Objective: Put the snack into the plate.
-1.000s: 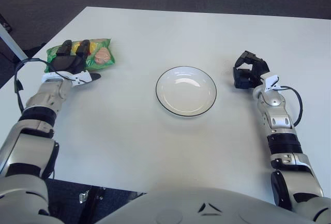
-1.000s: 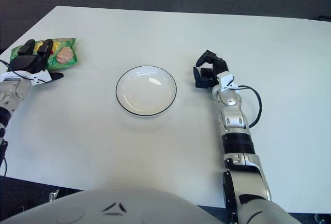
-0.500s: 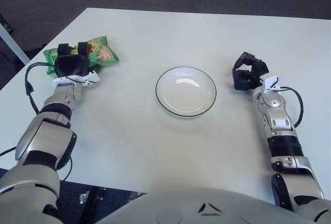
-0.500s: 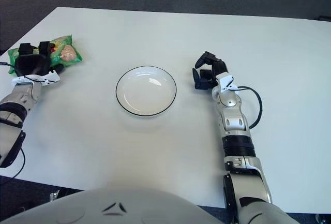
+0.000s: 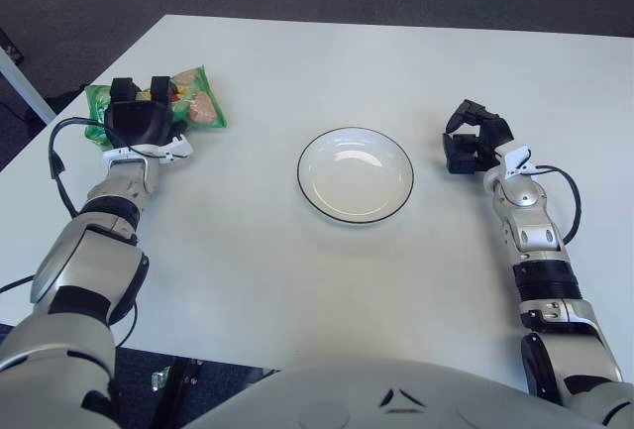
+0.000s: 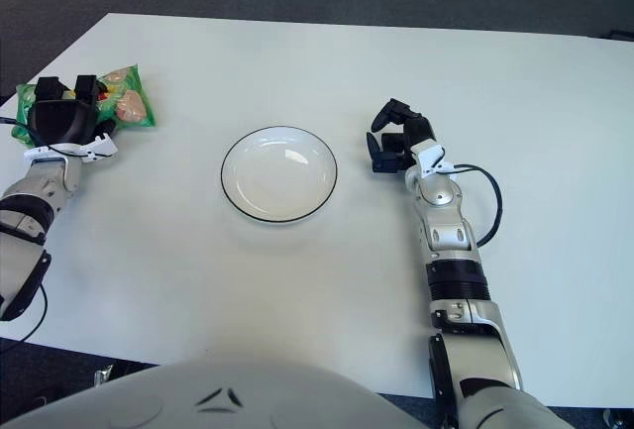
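A green snack bag [image 5: 201, 108] lies at the table's far left. My left hand [image 5: 139, 122] covers its left half, with the black fingers curled over the top and the thumb at the near edge, gripping it. Part of the bag is hidden under the hand. A white plate with a dark rim [image 5: 308, 191] stands empty in the middle of the table, well to the right of the bag. My right hand [image 5: 473, 139] shows to the right of the plate, fingers curled with nothing in them.
The white table [image 5: 297, 280] has its left corner edge just beyond the snack bag. A black cable loops from each wrist, the left wrist cable [image 5: 57, 152] and the right wrist cable [image 5: 567, 191]. Dark floor lies beyond the far edge.
My left forearm has swung in towards my body and the hand has turned on the bag, which has shifted and rotated slightly with it. The right hand and the plate have stayed put.
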`<state>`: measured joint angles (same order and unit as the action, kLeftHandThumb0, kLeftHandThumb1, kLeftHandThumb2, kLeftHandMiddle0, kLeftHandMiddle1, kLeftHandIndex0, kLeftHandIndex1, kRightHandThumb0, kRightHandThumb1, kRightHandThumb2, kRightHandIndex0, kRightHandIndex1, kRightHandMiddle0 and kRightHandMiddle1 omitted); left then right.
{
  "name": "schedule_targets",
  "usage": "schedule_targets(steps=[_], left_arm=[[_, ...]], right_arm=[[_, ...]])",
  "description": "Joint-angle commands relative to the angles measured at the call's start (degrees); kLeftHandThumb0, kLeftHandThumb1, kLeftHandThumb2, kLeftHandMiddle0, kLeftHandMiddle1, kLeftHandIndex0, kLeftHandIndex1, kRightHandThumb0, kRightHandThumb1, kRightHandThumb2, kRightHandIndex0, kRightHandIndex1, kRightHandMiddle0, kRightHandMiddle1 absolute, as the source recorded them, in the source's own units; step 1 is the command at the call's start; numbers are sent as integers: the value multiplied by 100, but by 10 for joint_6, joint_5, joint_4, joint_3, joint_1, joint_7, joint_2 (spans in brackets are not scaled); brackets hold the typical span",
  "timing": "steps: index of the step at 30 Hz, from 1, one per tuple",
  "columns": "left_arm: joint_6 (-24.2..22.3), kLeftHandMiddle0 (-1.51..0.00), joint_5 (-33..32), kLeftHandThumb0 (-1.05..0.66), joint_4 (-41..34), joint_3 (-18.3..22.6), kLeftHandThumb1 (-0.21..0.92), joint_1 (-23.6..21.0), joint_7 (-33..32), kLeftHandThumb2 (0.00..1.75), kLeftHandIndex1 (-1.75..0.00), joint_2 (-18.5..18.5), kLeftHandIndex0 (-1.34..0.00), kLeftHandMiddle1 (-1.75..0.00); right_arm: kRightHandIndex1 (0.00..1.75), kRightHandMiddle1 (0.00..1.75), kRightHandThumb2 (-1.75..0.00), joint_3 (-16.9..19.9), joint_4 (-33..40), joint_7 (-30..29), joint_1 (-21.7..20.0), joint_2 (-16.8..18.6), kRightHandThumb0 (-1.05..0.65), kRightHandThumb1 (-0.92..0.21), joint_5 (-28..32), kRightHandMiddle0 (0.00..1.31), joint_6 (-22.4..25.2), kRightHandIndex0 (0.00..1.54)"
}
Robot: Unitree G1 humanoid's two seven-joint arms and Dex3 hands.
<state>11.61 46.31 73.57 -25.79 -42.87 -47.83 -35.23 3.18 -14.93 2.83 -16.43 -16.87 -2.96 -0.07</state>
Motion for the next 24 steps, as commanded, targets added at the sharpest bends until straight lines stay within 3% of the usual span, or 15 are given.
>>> schedule_targets(steps=[1,11,15,24], left_arm=[[-8,-72,3,52,22,-16,18,36,22,148,-175,18,-92,-175],[-16,-75,-3,54,5,-20,14,26,4,153,-175,16,-98,-175],[-13,-76,-5,54,-38,-18,14,6,-6,153,-175,17,-98,-175],[52,-75,-3,54,-135,-8,14,1,-44,153,-175,-2,-99,-175]], right_arm=[[175,175,-138,-10,-29,11,38,4,-50,-27,-9,66,23,134],[175,175,-137,-12,-35,11,34,0,-50,-27,-13,65,20,134],[175,175,-137,-11,-34,12,33,1,-50,-28,-11,65,32,133],[175,175,-137,-8,-49,13,27,3,-50,-27,-7,65,26,131]])
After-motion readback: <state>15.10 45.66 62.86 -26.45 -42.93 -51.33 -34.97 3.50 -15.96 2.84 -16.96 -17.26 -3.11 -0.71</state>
